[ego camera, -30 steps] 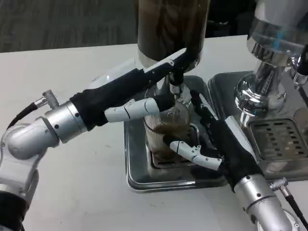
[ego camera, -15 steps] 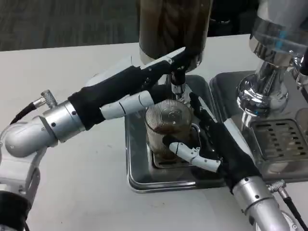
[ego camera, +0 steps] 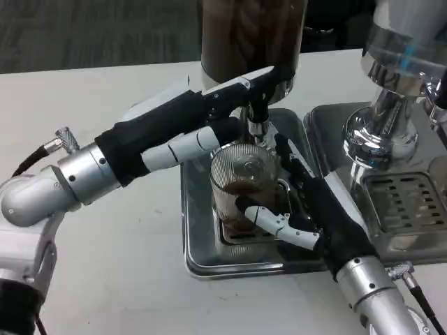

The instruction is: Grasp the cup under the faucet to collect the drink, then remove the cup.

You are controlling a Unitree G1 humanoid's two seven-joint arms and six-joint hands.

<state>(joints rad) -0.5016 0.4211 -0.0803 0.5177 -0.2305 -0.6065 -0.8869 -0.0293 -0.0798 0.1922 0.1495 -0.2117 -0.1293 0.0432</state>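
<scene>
- Since a second ago the left hand [ego camera: 209, 115] has lifted off the upper side of the cup [ego camera: 243, 183]; its white finger, which lay across the ribbed wall then, now sits just above and left of the rim.
- The left hand's fingers [ego camera: 183, 145] reach toward the faucet [ego camera: 257, 124]; whether they press or grip its lever cannot be told, as the dark glove hides them there.
- The right hand [ego camera: 311, 209] has stayed wrapped around the cup from the right side, one white finger curled across the front of the lower wall, so it holds the cup.
- The cup is clear and ribbed, standing upright on the grate of the drip tray [ego camera: 202, 230], directly below the faucet, with brown drink in it, the level well below the rim.
- Above the faucet stands the dispenser tank [ego camera: 251, 35], dark with brown liquid.
- A second dispenser [ego camera: 398, 63], chrome with a clear vessel, stands to the right on its own drip tray [ego camera: 412, 202], just beside the first tray.
- The white desk [ego camera: 126, 279] lies open to the left of the tray and in front of it; to the right the second tray stands close to the right forearm.
</scene>
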